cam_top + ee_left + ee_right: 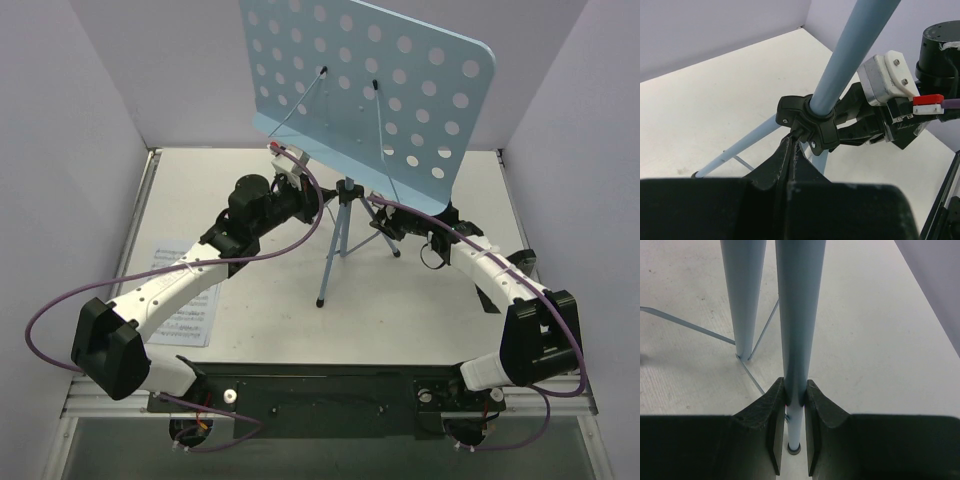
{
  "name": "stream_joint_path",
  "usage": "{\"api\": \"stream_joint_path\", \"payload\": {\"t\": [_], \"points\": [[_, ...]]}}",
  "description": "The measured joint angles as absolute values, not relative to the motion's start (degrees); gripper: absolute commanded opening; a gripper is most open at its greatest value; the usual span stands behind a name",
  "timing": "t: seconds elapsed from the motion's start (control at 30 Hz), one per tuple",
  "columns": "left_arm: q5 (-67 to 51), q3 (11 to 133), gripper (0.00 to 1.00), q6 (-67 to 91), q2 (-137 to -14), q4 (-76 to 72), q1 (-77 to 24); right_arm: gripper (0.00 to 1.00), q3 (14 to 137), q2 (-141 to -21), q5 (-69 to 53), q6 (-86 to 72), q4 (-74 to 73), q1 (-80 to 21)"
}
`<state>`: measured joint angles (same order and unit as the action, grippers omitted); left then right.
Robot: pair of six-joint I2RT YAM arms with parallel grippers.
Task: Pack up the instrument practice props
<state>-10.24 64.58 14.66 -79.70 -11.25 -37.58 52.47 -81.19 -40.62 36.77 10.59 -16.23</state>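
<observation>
The light-blue hole-punched music stand (370, 90) stands upright on thin tripod legs (335, 250) mid-table. My left gripper (318, 200) is shut, its tips (792, 142) pressed against the underside of the black collar (807, 122) on the stand's pole (850, 55); nothing shows between them. My right gripper (385, 222) is shut on one tripod leg (797, 315), well above its rubber foot (794, 446). It reaches in from the right in the left wrist view (855, 125). A white sheet-music page (185, 290) lies flat at the left, partly under my left arm.
Purple walls (90, 120) close in the white table (260, 320) at the back and both sides. A second leg (742, 295) and thin wire braces (690, 325) spread near my right gripper. Purple cables (60, 300) loop off both arms.
</observation>
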Motion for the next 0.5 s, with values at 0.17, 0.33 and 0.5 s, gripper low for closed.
{"api": "stream_joint_path", "payload": {"t": [0.17,0.33,0.5], "points": [[-13.54,62.48,0.40,13.96,-80.51,-17.39,-36.73,0.00,54.72,-82.35,-40.51,37.87,7.51,-16.21],[-19.03,60.69,0.32,4.86,-81.08,-22.09,-35.70,0.00,55.99,-83.05,-40.53,38.57,5.96,-16.21],[-23.97,60.53,0.16,-4.32,-82.41,-24.75,-33.95,0.00,57.43,-83.72,-40.49,39.20,4.12,-16.21]]}}
